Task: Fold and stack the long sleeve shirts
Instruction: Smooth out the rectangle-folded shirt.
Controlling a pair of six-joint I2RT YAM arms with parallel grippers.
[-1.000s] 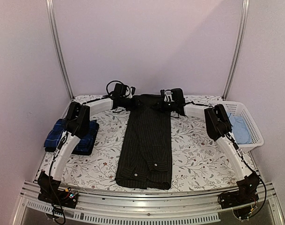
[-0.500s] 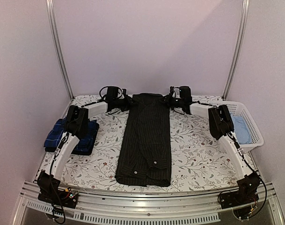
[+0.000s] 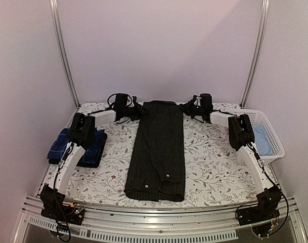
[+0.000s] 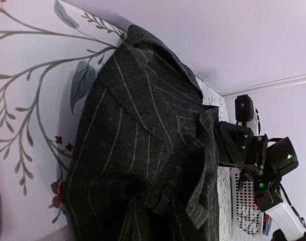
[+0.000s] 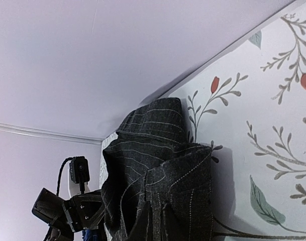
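- Lying flat down the middle of the table (image 3: 209,167), the black pinstriped shirt (image 3: 158,152) is folded into a narrow strip. Its long axis runs near to far, with the collar end at the far edge.
- The left fingers (image 3: 136,112) sit just left of that far end and the right fingers (image 3: 185,109) just right of it. Both are low over the table, and each is about equally close to its own corner.
- The right fingers are pressed together and seem to hold nothing. The left fingers are slightly parted, but I cannot tell whether they pinch any cloth.
- The navy checked shirt (image 3: 78,144) lies folded at the table's left side, well apart from the black one.
- The next fold probably carries the far end toward the near hem, so each arm would reach inward for the corner beside it.
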